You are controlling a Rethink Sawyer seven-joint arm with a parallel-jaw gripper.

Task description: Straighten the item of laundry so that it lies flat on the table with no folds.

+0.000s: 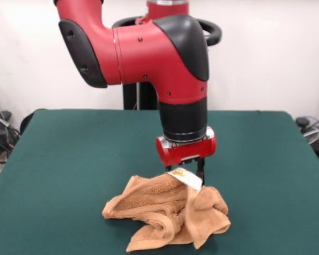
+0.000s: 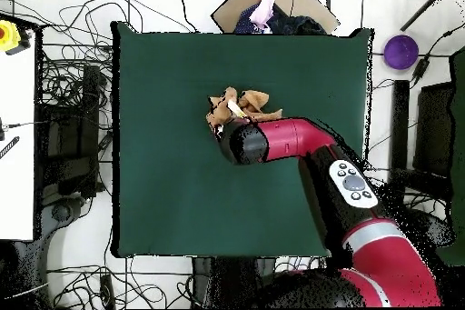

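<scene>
Orange-tan terry towel (image 1: 167,211) lies crumpled at table (image 1: 64,159) near edge, front view; overhead view places it at 12 o'clock from table centre. White tag (image 1: 185,178) at heap top, by 1 o'clock. Gripper (image 1: 185,171) directly above, fingers (image 1: 200,171) at tag edge; open, not clamped on cloth. Step: grasp for unfolding. Next move calls for confirmed edge grip, then lift and outward drag.

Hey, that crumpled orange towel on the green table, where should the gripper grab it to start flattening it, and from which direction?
Probably at the raised fold by the white tag, on the towel's top edge, coming straight down from above. The towel lies bunched in a heap on the table, so its outer corners are tucked or unclear, while this fold stands proud. The gripper sits right there already; it has not closed.
</scene>
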